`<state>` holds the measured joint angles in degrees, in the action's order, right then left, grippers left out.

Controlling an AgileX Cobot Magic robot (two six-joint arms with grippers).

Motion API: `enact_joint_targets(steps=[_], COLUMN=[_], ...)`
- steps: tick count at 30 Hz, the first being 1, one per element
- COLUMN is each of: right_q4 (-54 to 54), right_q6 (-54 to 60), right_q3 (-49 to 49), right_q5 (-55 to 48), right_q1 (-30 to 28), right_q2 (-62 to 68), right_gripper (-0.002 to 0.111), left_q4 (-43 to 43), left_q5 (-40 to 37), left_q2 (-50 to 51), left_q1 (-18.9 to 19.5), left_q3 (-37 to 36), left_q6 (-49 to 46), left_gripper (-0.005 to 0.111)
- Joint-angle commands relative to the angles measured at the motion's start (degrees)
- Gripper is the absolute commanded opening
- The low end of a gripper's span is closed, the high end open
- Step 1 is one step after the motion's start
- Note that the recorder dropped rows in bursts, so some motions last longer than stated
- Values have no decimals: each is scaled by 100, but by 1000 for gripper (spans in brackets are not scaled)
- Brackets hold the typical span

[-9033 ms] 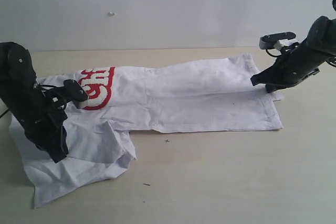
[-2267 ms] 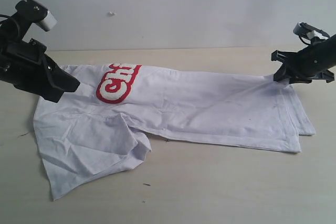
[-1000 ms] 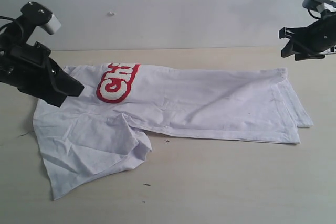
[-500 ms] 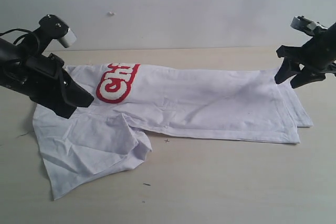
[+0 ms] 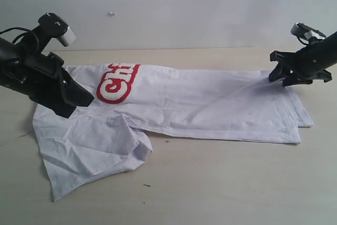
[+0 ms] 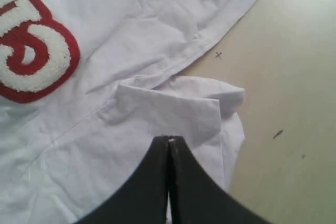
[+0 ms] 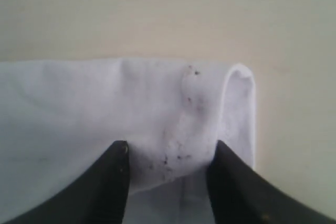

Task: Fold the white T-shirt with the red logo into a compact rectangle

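Left pincer [image 6: 169, 141] pressed shut over a half-folded white T-shirt [image 5: 210, 109]; right pincer [image 7: 169, 148] spread apart at its far corner.

Your left pincer grips nothing and sits over the crumpled sleeve [image 5: 89, 148], the part nearest the camera on the tan table [image 5: 221, 188]. Beyond the sleeve, the shirt lies as a long band across the table, with a small cross mark [image 5: 167, 141] just off its near hem. Farther back, the red logo [image 5: 118, 82] shows only "Ch"; the other letters are folded under. At the far right corner, your right pincer straddles a rolled hem, with cloth bulging between its fingers. Two risks seem likely. Closing there may catch only the top layer, so the band peels open when lifted. Folding over the loose sleeve would trap a lump.
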<state>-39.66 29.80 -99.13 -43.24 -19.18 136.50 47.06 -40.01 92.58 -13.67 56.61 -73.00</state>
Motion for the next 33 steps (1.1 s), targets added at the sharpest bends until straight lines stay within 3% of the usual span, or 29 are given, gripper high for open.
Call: enact_joint_targets(steps=[1, 6, 13, 15, 20, 21, 23, 26, 28, 33], right_q4=[-31, -53, -58, -58, 672, 988, 1306, 1533, 1535, 1437], right_q6=[184, 358, 333, 313, -774, -1057, -1524, -1341, -1202, -883], right_q3=[-220, -674, -1341, -1341, -1714, -1760, -1786, -1786, -1668, -312], right_q5=[85, -454, -660, -446, -398, -747, -1528, -2673, -2673, -2673], right_q1=[-13, -13, -13, -13, -56, -56, -56, -56, -56, -96], right_q2=[75, 30, 27, 27, 27, 27, 27, 50, -1, -603], right_gripper=[26, 0, 0, 6, 52, 55, 53, 50, 49, 49], left_q4=[47, 47, 47, 47, 47, 47, 47, 47, 47, 36], left_q5=[-22, 18, 18, 18, 29, 29, 29, 45, 30, 33], left_q2=[-52, -52, -52, -52, -52, -52, -52, -52, -52, -52], left_q1=[-27, -27, -27, -27, -27, -27, -27, -27, -27, -27], left_q3=[-10, 0, 0, 0, 0, 0, 0, 0, 0, 0], left_q6=[-26, -26, -26, -26, -26, -26, -26, -26, -26, -26], left_gripper=[0, 0, 0, 0, 0, 0, 0, 0, 0, 0])
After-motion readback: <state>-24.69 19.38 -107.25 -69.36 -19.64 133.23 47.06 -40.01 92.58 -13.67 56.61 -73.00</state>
